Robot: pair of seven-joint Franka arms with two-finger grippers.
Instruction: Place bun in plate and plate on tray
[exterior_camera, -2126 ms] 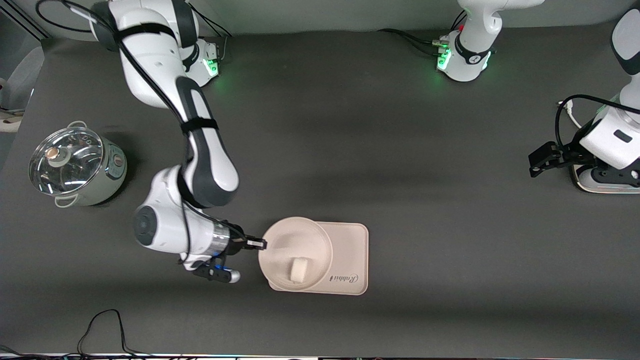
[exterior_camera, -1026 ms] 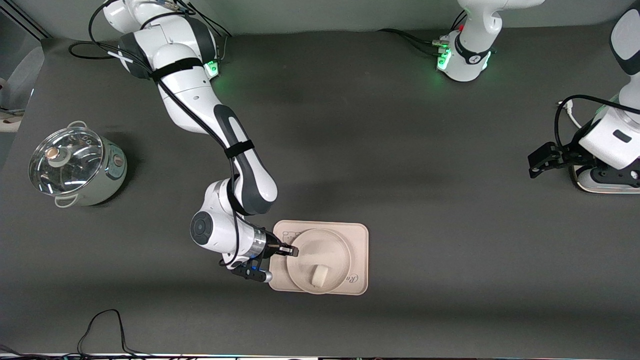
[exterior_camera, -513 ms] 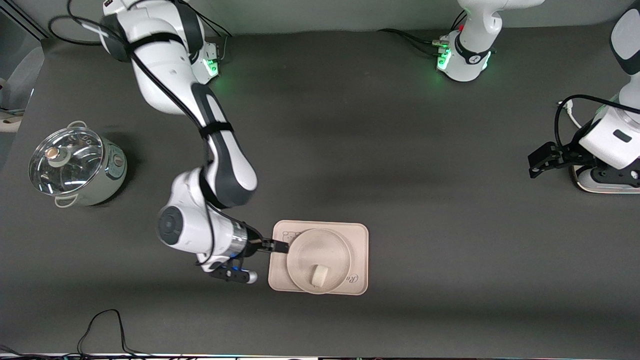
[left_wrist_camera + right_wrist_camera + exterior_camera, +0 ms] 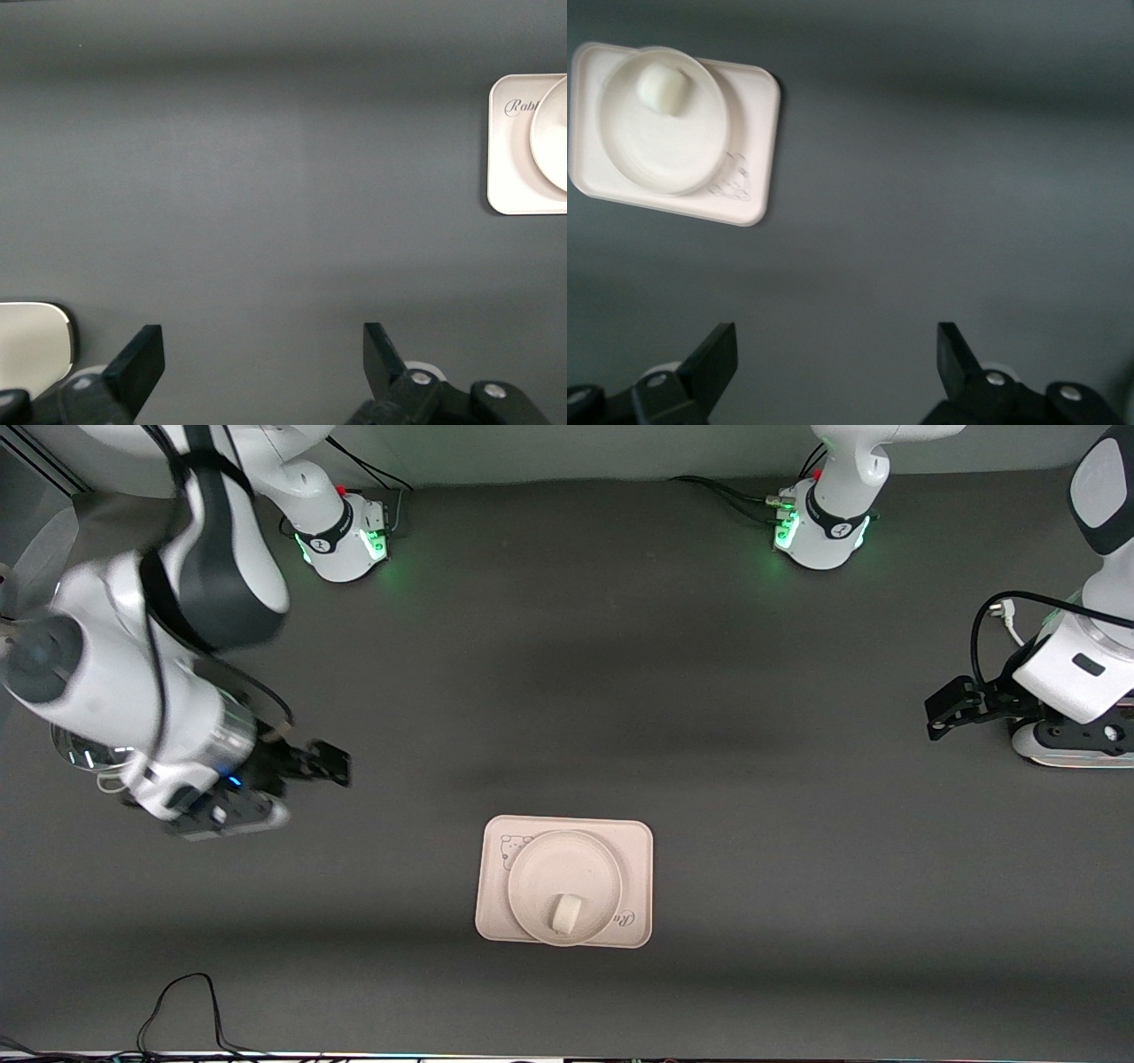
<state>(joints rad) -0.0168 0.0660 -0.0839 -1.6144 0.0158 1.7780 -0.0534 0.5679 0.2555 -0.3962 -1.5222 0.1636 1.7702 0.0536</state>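
The bun (image 4: 565, 911) lies in the round plate (image 4: 547, 865), near the plate's edge closest to the front camera. The plate sits on the rectangular tray (image 4: 634, 843) with the bear drawing. In the right wrist view the bun (image 4: 664, 90), plate (image 4: 648, 152) and tray (image 4: 758, 142) show together. My right gripper (image 4: 326, 765) is open and empty, up over bare table between the pot and the tray; its own view (image 4: 835, 345) shows the jaws wide apart. My left gripper (image 4: 935, 716) is open and empty at the left arm's end, waiting (image 4: 261, 343). Its view shows a corner of the tray (image 4: 509, 164) and the plate's edge (image 4: 554, 133).
A pale pot with a glass lid (image 4: 89, 755) stands at the right arm's end, mostly hidden under the right arm. A white device (image 4: 1063, 748) sits on the table under the left arm. A black cable (image 4: 186, 992) loops near the front edge.
The right gripper has let go of the plate, left it on the tray, and pulled up and away toward the right arm's end. Plate, bun and tray have stayed put. The left arm shifted slightly.
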